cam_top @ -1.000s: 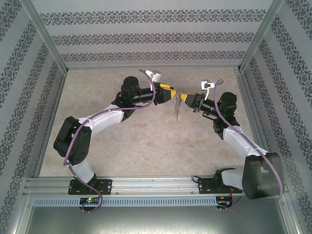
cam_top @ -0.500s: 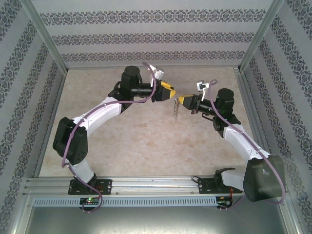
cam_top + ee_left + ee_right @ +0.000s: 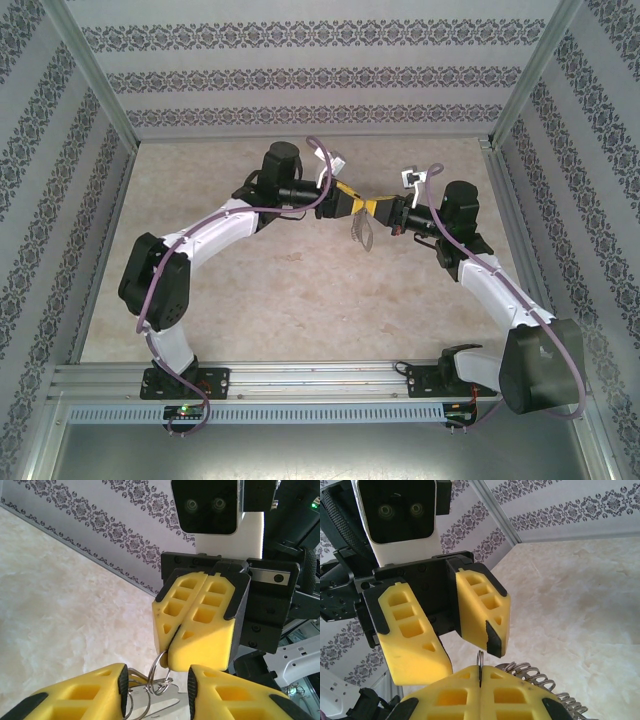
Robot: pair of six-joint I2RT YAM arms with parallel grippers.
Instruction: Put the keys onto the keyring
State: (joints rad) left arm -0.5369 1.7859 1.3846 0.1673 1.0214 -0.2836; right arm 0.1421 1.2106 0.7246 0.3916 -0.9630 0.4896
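My right gripper is shut on a thin silvery ring at the top of the keyring, which hangs below it above the table's middle. The little rings of the chain trail off beside my fingers. My left gripper faces the right gripper tip to tip. It is open and straddles the linked rings without pinching them. A flat silvery piece hangs under those rings. I cannot make out the keys among the hanging metal.
The beige marbled table lies well below both grippers. Patterned walls and metal frame posts close in the back and sides. The arms' bases sit on the front rail.
My left gripper has turned a little and come down slightly, and its jaws have narrowed a little. The hanging keyring has swayed. The right gripper has hardly moved.
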